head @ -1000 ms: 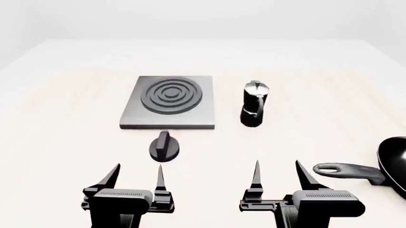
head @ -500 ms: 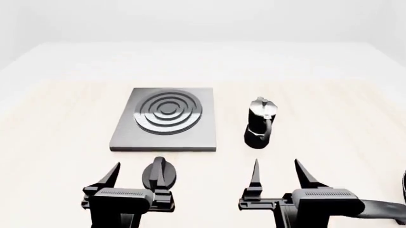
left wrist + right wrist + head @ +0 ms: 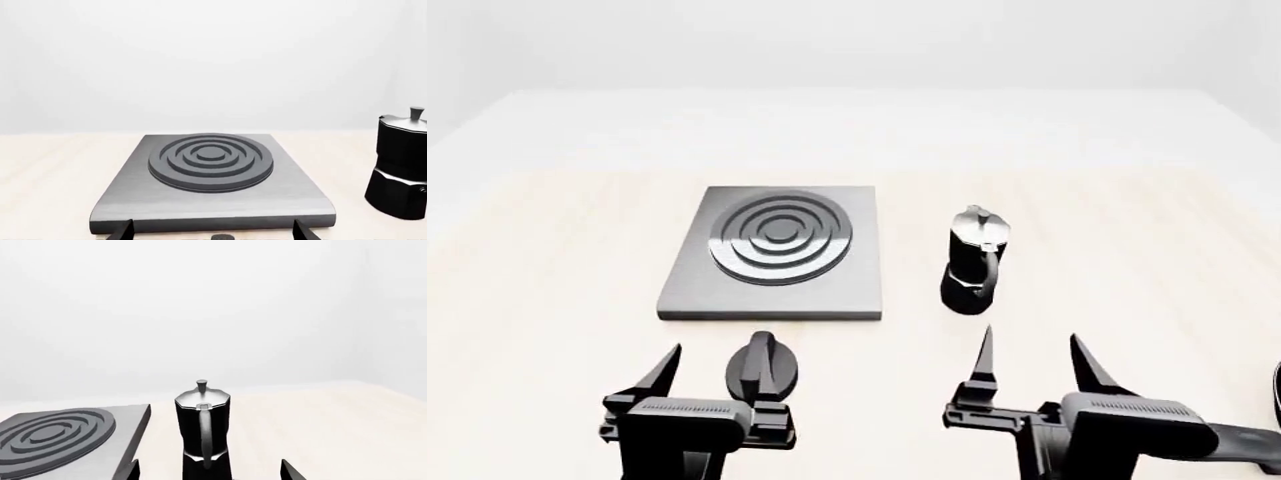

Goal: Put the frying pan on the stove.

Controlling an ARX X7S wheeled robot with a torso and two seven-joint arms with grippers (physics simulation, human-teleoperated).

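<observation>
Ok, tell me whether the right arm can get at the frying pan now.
Probably yes: the frying pan, mostly out of frame, has its handle just beside the open right end effector, nothing between.

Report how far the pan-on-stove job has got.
Done: nothing visible yet. The stove is bare, its ring burner uncovered. In hand: neither gripper holds anything; the left gripper and right gripper are both open above the table. The frying pan shows only as a sliver and handle at the head view's lower right edge. Left: grasp the pan, carry it past the moka pot, set it on the burner.
</observation>
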